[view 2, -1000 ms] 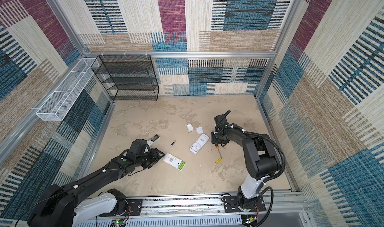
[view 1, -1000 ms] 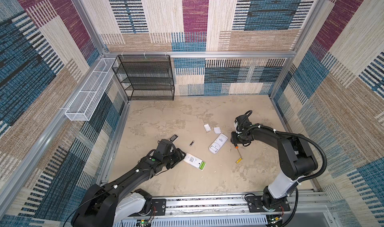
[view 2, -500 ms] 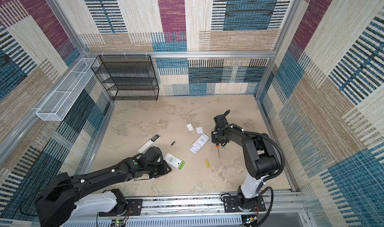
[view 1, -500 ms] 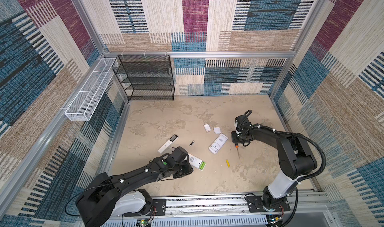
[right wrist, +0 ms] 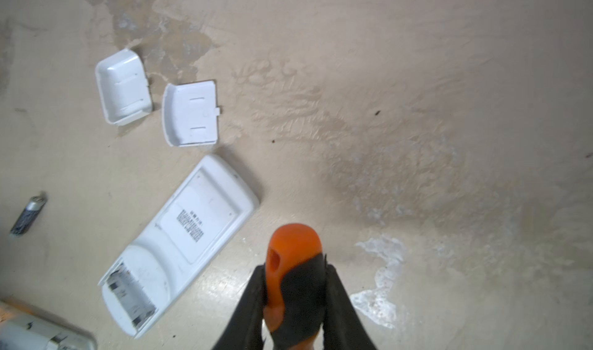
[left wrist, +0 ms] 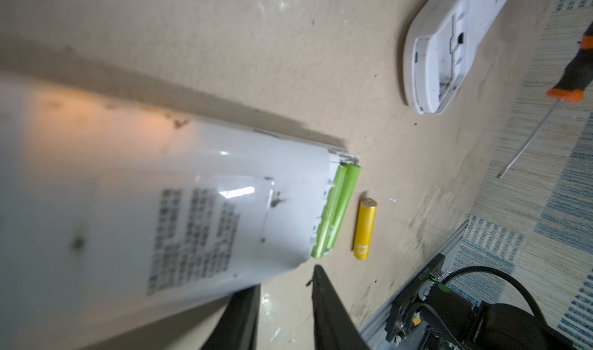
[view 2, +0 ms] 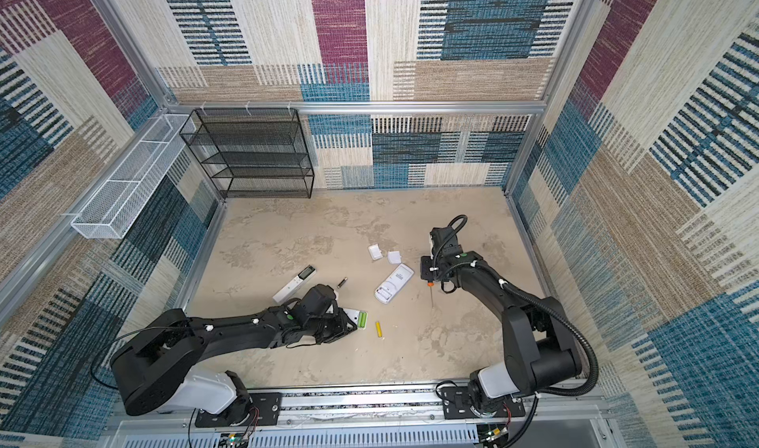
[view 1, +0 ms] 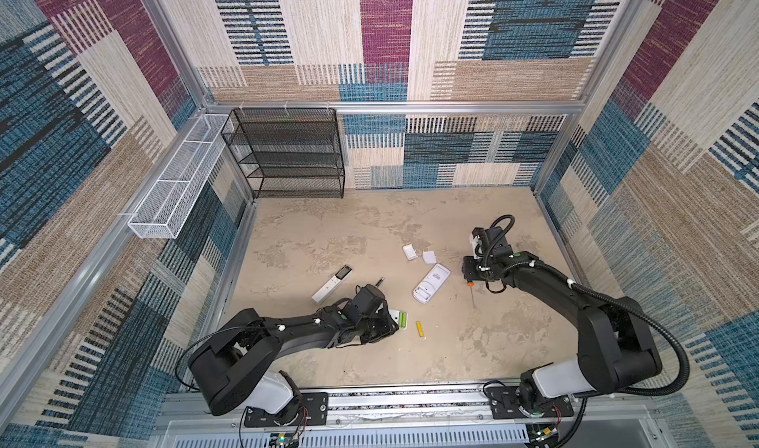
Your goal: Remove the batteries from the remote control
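At the loaded remote's [left wrist: 160, 159] open end, two green cells [left wrist: 337, 213] sit side by side in the bay with the cover off, so unloading isn't finished. Yellow cell [left wrist: 364, 228] lies loose on the table [view 1: 328, 228] just beside that end, parallel to the greens. Black cell [view 1: 378, 282] is loose near the remote too, not touching it. Left gripper [left wrist: 285, 284] sits low along the remote's long edge, jaws part spread with only bare table between them. One fingertip [left wrist: 327, 306] is just short of the greens' end. Whether anything touches the remote is too blurred to call, but it looks unclamped. Right gripper [right wrist: 293, 274] is pinched on the screwdriver [right wrist: 293, 245] handle, shaft hanging tip-down. It is well apart from the loaded remote, beyond the empty remote [view 1: 431, 287]. Risks, my read:
1. Prying with no clamp makes the remote skid or spin, and the tip skates off the slick round cells.
2. Any shove on the remote toward its open end knocks the yellow cell, which rolls away.
3. A cell popping free under spring load flies off instead of dropping beside the remote.
4. The screwdriver's path to the loaded remote crosses the empty one, so a low tip snags or drags it.
5. The left jaws closing here catch table or the remote's corner, not a cell.
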